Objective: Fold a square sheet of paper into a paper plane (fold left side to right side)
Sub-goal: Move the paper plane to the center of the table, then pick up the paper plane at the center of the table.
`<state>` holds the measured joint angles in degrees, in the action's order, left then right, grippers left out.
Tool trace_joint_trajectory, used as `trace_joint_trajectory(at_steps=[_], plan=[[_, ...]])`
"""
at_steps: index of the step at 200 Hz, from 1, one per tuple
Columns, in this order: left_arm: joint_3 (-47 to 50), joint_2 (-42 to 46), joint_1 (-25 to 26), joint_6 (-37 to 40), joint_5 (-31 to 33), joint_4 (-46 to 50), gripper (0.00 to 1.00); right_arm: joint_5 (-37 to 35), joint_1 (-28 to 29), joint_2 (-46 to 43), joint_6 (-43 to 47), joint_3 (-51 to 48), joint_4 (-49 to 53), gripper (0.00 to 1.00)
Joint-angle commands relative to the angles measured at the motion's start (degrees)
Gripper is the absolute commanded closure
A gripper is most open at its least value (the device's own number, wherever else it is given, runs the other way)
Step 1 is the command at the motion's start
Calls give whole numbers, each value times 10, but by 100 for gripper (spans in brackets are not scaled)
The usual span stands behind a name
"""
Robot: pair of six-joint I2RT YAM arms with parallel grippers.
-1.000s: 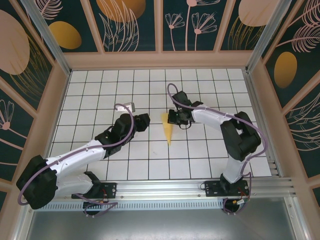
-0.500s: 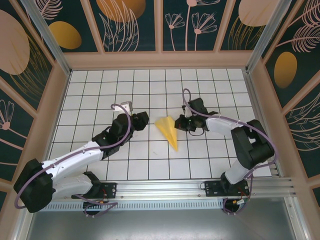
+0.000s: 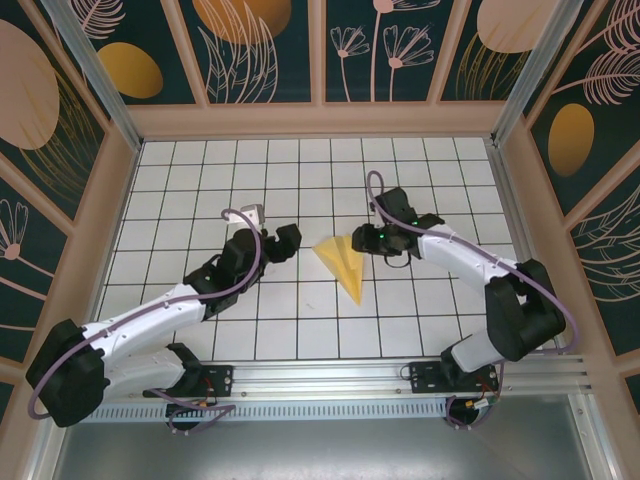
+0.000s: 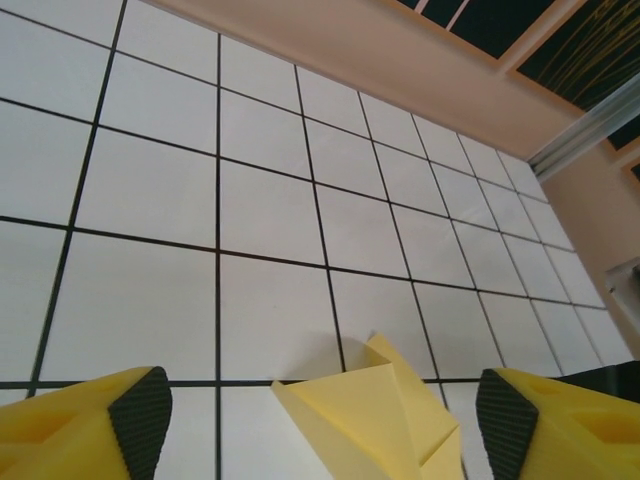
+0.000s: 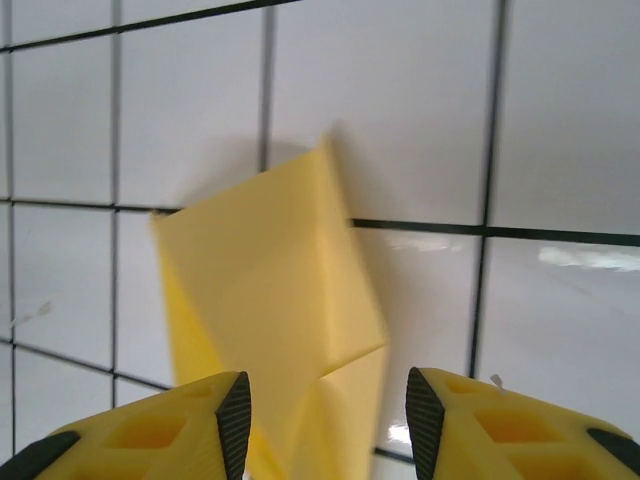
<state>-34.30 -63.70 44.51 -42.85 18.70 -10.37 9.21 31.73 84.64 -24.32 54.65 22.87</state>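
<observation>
The square sheet of paper lies folded as a yellow paper plane (image 3: 341, 263) in the middle of the white grid table, its point toward the near right and its flaps spread. My left gripper (image 3: 290, 239) stands open just left of it; in the left wrist view the plane (image 4: 385, 420) sits low between the wide-apart fingers (image 4: 140, 412), untouched. My right gripper (image 3: 361, 240) is open at the plane's far right edge. Through the right wrist camera the plane (image 5: 270, 300) lies below and ahead of the gripper (image 5: 328, 425), whose pads (image 5: 235, 420) are clear of the paper.
Wooden walls (image 3: 320, 120) with dark floral panels close in the table on three sides. An aluminium rail (image 3: 330, 378) carries both arm bases at the near edge. Open grid tiles (image 3: 250, 170) lie behind and in front of the plane.
My right gripper has opened and let go of the plane, drawing back to the right. The plane has dropped and spread wider. My left gripper has opened further.
</observation>
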Motion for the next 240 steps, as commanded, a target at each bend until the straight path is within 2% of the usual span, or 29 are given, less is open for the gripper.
trace_joint_trajectory(at_steps=[1,42,78,136,184,240], plan=[[21,25,-2,0,12,-21,9,-41,53,7,-8,4,63,52],[33,41,-3,1,15,-16,6,-77,91,63,-14,21,81,52],[39,46,-2,-1,19,-14,6,-68,104,90,-13,28,76,54],[41,45,-2,0,21,-10,5,-64,112,116,-11,38,72,67],[40,49,-2,1,23,-3,5,-75,118,148,-11,50,83,68],[44,55,-2,2,27,3,4,-51,129,171,-7,54,90,67]])
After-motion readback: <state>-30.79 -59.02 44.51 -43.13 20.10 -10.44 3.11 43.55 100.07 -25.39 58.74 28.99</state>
